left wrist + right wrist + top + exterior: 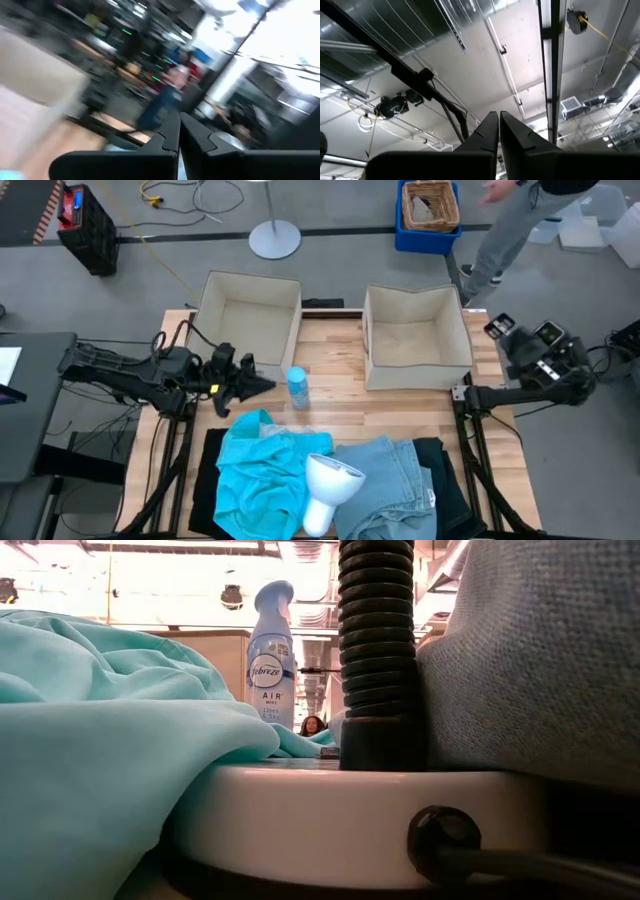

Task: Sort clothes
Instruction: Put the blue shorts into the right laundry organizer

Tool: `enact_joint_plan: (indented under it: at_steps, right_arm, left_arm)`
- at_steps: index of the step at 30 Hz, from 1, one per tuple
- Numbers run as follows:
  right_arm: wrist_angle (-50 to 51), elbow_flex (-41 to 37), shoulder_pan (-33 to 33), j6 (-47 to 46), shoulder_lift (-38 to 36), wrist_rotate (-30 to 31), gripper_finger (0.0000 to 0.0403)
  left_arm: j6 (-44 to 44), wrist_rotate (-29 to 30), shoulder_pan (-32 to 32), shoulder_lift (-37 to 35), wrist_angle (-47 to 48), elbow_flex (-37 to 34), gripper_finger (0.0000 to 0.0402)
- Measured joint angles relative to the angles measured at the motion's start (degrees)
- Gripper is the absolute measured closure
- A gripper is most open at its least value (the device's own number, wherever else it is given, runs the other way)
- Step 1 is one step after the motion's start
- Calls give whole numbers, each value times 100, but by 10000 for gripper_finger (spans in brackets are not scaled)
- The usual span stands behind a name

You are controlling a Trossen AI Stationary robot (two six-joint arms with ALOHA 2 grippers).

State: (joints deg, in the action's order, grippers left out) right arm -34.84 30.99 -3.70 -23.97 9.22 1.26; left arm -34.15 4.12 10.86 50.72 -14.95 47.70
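Note:
The clothes lie in a pile at the table's near edge. A bright turquoise garment (262, 475) is on the left and a grey-blue one (385, 485) on the right, over black cloth (203, 480) and dark cloth (447, 480). In the low view the turquoise garment (100, 740) and the grey-blue one (540, 650) fill the sides. My left gripper (266, 385) (179, 131) is shut and empty above the table, beyond the turquoise garment's far edge and left of a blue bottle. My right gripper (498, 328) (498, 122) is shut and empty at the table's right edge, pointing at the ceiling.
Two open beige fabric boxes (250, 315) (415, 335) stand at the far side. A small blue spray bottle (297, 387) (270, 650) stands between them and the pile. A white base (325, 485) with a black ribbed hose (375, 640) sits on the clothes. A person (515, 220) walks beyond the table.

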Motion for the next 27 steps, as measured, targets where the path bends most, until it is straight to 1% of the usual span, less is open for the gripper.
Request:
enact_joint_plan:
  at_steps: [2,5,8,14,16,18,20,24,27]
  right_arm:
    - [175,370,0,-58,393,-57,365]
    - [513,922,-4,-213,1056,-122,365]
    - [812,1423,-4,-293,1704,-143,365]
    - [659,2054,33,-280,2750,-87,365]
    - [538,2277,74,-419,3013,-38,365]
    - [581,2461,98,-486,3205,-7,365]
    - [595,2624,94,-438,3367,-5,365]
    - [624,2836,-45,-123,3684,-109,362]
    - [629,2985,-190,186,3926,-121,350]
  left_arm:
    - [-200,-258,179,-9,52,4,401]
    - [-368,-241,647,-51,446,4,401]
    - [-632,-61,1135,-55,1047,4,401]
    - [-1248,446,2068,-48,2272,69,401]
    - [-1478,730,2331,-44,2745,146,396]
    - [-1713,990,2522,-21,3069,182,382]
    - [-1924,1036,2625,16,3394,184,362]
    - [-2407,1056,2720,232,4059,184,308]
    - [-2586,1058,2768,467,4409,183,264]
